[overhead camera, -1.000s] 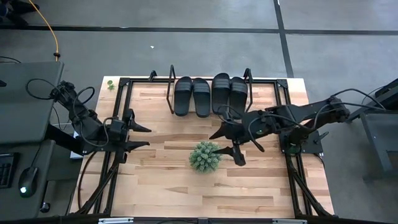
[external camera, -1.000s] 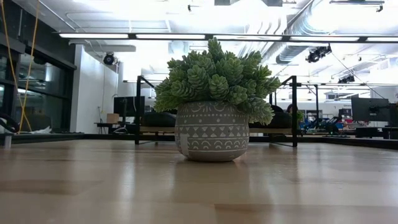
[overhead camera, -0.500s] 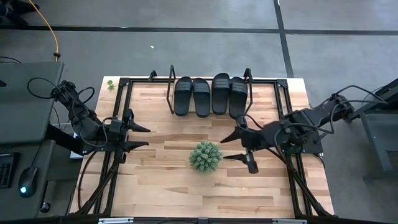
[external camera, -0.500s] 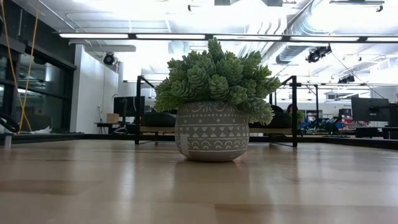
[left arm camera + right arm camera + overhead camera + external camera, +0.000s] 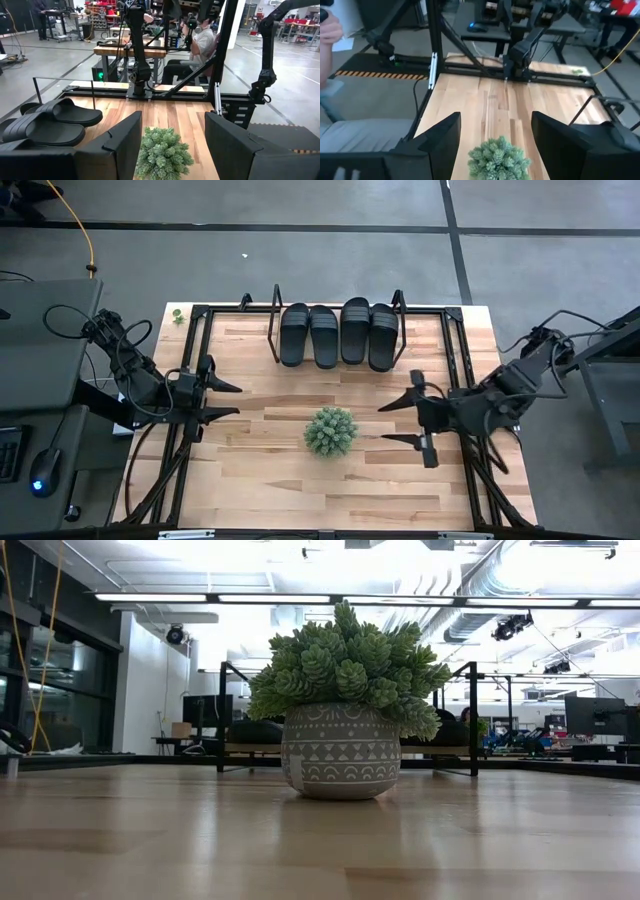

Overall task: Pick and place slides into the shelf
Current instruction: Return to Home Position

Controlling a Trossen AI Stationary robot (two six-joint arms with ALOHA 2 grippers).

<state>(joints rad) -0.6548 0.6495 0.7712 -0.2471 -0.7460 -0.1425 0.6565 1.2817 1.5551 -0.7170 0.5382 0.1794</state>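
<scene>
You've got all four slides point(image 5: 323, 336) parked on the shelf point(image 5: 272, 330) at the far edge of the table point(image 5: 280, 475). They're lined up side by side between its black end hoops, with a slim gap down the middle. The left gripper point(image 5: 238, 400) hangs over the table's left side with its fingers about half open. The right gripper point(image 5: 382, 423) is over the right side, also about half open. Both are clear of the shelf. The green plant point(image 5: 331, 431) stands between them, closer to the right one. In the low view its patterned pot point(image 5: 341, 752) blocks the shelf's middle, and you only catch dark slide ends poking out on either side.
</scene>
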